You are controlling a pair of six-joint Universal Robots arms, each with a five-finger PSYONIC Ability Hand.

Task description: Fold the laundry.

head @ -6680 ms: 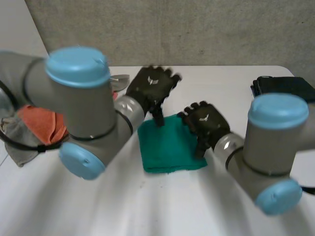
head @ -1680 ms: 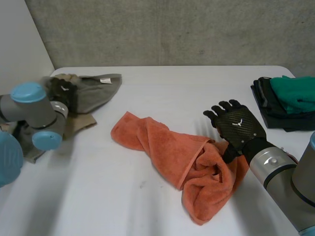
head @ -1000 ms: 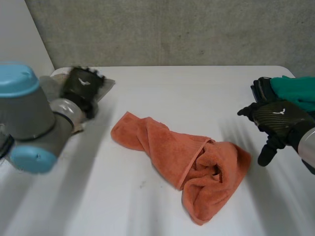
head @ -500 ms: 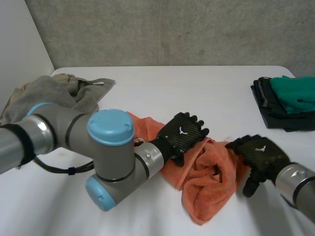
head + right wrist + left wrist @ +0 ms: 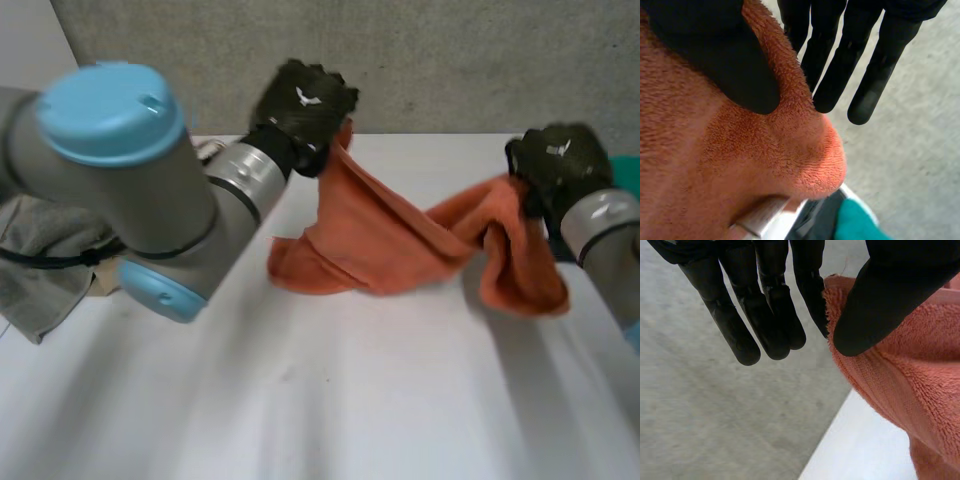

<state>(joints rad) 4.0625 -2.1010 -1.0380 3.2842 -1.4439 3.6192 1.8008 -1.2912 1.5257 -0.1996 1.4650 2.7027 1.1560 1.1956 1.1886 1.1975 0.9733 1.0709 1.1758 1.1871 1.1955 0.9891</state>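
Nearby, grey laundry [image 5: 38, 245] behind left arm [image 5: 130, 190]; orange towel [image 5: 380, 240] held up.

The head camera sits high behind the left robot hand [image 5: 303, 100] and the right robot hand [image 5: 558, 160], looking down across the surface [image 5: 350, 400] toward the wall [image 5: 420, 60]. Each wrist camera looks from very near along its own palm, also toward that wall. All three share the towel [image 5: 390, 240].

The left hand [image 5: 302, 103] and the right hand [image 5: 556, 160] are both raised above the white desk [image 5: 300, 400], and each grips one end of the orange towel [image 5: 380, 235]. The towel sags between them. A grey cloth [image 5: 45, 245] lies beside the left arm.
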